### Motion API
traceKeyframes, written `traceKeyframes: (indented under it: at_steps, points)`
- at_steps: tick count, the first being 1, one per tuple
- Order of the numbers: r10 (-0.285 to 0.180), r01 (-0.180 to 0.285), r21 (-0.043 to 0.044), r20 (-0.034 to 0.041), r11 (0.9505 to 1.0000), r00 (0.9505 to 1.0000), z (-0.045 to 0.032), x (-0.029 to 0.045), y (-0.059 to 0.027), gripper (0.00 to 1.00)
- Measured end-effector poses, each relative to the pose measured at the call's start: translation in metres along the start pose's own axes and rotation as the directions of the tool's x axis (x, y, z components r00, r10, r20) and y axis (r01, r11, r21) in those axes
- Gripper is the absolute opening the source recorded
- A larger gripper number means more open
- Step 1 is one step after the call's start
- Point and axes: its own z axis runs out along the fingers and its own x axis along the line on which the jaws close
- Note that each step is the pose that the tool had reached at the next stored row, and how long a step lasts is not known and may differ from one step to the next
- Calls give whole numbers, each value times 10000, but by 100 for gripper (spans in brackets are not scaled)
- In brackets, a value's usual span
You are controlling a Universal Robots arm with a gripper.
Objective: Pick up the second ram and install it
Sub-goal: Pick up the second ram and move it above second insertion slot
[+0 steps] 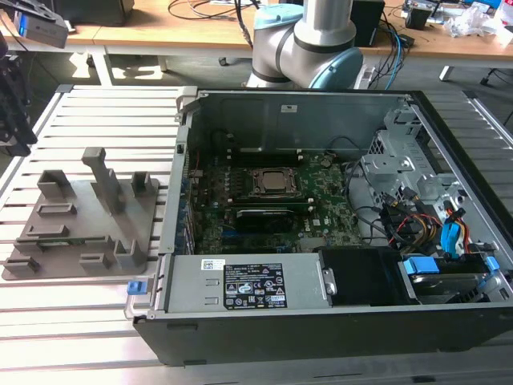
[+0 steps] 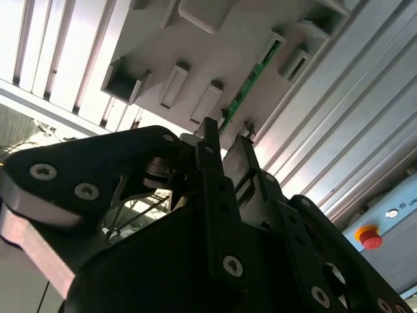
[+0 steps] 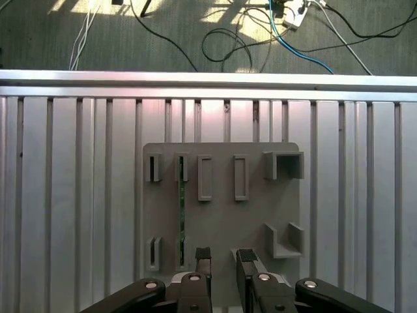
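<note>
The second ram is a thin green stick standing on its edge in slots of the grey holder tray. In the second wrist view its green edge runs across the tray beyond the fingertips. My gripper hovers above the tray's near edge, open, with nothing between its black fingers. The ram lies just to one side of the gap, apart from both fingers. The second wrist view shows the gripper from behind. The tray lies on the slatted table at the exterior view's left.
An open computer case takes up the middle and right of the exterior view, with the green motherboard and processor socket inside. The arm's base stands behind it. My black gripper is at the left edge. The table's rail borders floor with cables.
</note>
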Motion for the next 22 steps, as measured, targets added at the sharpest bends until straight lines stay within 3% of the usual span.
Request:
traceKeyframes:
  at_steps: [22]
  points:
    - [0,0,0,0,10000,10000,180,2,-6,30]
